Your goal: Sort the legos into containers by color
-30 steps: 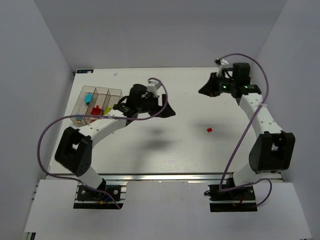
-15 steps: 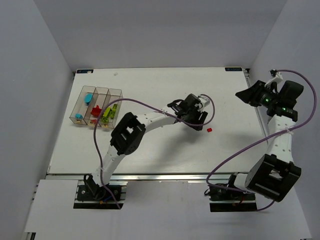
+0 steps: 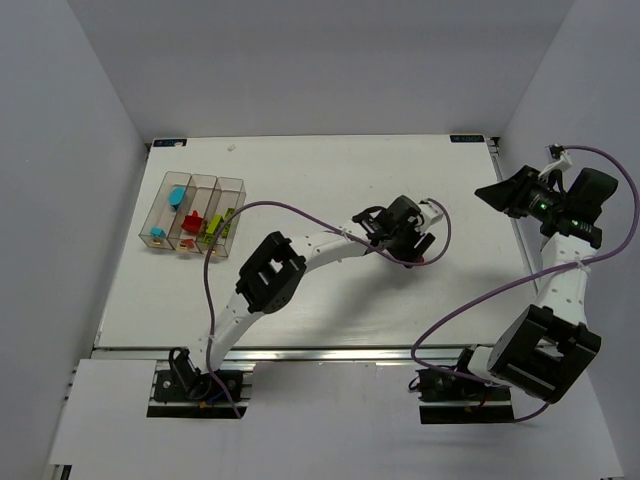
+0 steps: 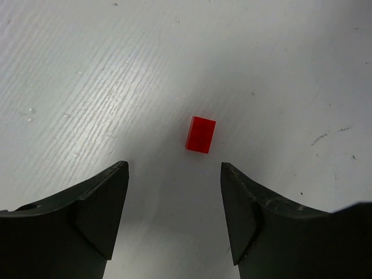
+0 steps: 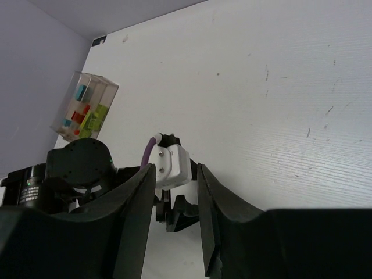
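Entry: red pick, approach stage.

I am holding the left end effector [image 4: 173,171] low over the worktop [image 3: 320,180], arm reaching out across the middle into the right half, about midway between the near and far edges. Its jaws are standing wide apart and gripping nothing. The red lego brick [image 4: 200,134] is lying flat on the bare surface just beyond the fingertips, in line with the gap and a little toward the right finger. It is not touching either one.

I am keeping the jaws wide because, as I judge it, this leaves margin on both sides of the brick for the drop.

Orientation: in the left wrist view the brick's long axis is running away from the wrist, leaning slightly to the right. That puts it roughly across the closing line, so the fingers would be meeting the long sides over the short width. I am unable to tell whether the studs are facing up.

I am parking the right end effector [image 5: 175,171] high just inside the right edge, partly open and empty, presumably to leave the left arm room.

The containers [image 3: 205,178] are sitting near the far-left corner, well apart from the brick. Cyan is showing in the left bin, red in the middle and lime green in the right.
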{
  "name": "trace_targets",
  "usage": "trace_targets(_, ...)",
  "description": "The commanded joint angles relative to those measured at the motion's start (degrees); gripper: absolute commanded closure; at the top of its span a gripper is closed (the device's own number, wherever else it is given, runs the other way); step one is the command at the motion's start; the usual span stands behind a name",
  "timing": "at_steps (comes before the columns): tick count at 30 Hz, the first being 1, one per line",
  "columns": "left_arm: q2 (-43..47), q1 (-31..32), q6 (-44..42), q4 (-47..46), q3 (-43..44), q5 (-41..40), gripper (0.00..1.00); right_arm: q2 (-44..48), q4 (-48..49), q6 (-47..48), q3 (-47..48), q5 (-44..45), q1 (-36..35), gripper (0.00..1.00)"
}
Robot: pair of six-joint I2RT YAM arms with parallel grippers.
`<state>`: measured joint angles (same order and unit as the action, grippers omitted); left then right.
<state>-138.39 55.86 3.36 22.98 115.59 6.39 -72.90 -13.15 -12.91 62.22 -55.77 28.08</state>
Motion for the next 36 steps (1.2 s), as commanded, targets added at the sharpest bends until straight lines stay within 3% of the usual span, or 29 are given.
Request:
trace_targets(1,-0.39,1.53,-1.69,-0.83,2.62,-1.38,0.26,1.19,2.16,-0.54,-0.08,-2.15,0.84,0.59)
trace_targets(14,-4.70,3.73,-1.77,-2.33,7.28,-3.58,0.28,1.89,3.83,-1.95,-1.04,-3.56,1.72,0.59)
trace_targets(24,-6.45,3.73,-1.60,-3.12,7.02,-8.85,0.43,2.33,4.71,-2.83,-1.40,-4.70,2.60,0.59)
trace_targets(31,-7.60,4.26,-1.24,-4.00,7.28,-7.98,0.48,2.42,5.15,-3.18,-1.75,-5.23,3.13,0.59)
trace_targets(36,-8.13,4.79,-0.98,-2.86,7.28,-8.15,0.80,2.50,5.32,-3.44,-1.75,-5.32,3.48,0.59)
